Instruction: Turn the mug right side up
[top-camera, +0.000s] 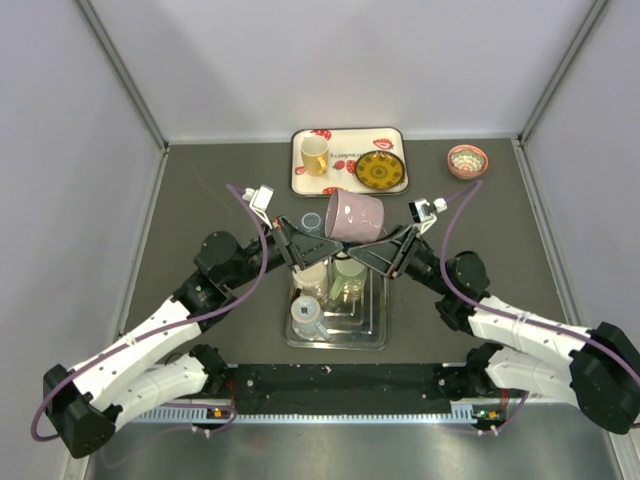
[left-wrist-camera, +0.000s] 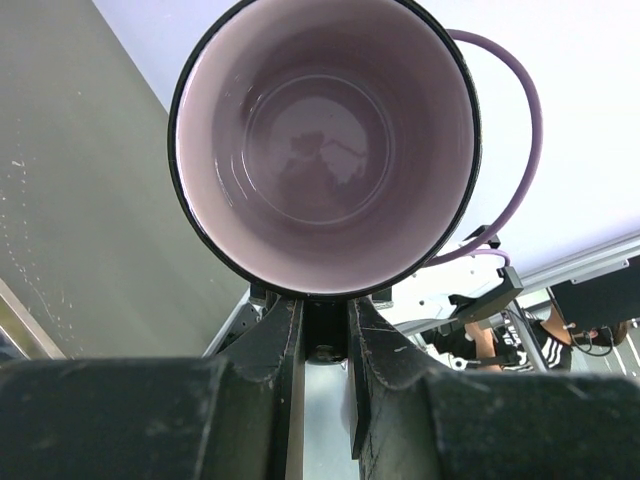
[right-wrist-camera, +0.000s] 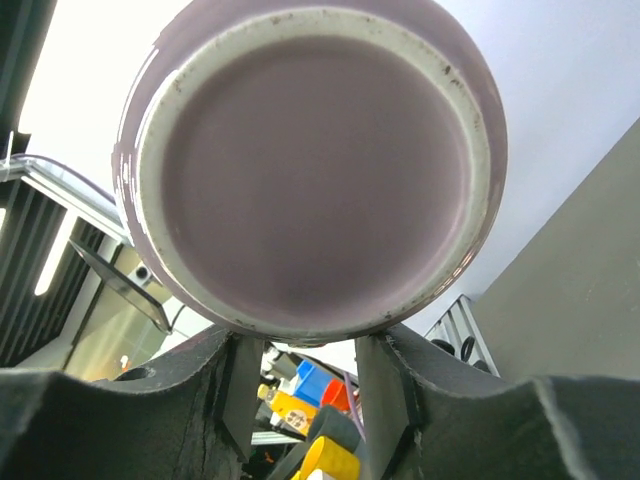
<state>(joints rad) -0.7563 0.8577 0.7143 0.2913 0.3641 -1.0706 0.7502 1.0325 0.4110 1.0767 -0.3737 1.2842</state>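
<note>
Mug (top-camera: 355, 215) hangs sideways, mouth toward 9 o'clock where left gripper (left-wrist-camera: 325, 305) pinches it; right gripper (right-wrist-camera: 300, 350), jaws spread, faces its base.

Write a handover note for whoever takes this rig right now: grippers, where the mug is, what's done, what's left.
Left gripper: fingers pinched close together under the rim of the mug, apparently holding it.
Right gripper: fingers apart at the mug's base; grip unclear.
Mug: in the air between both grippers, on its side, mouth toward the left gripper.
Done: mug is off the table and partly turned.
Left: tip it mouth up and set it down.
</note>
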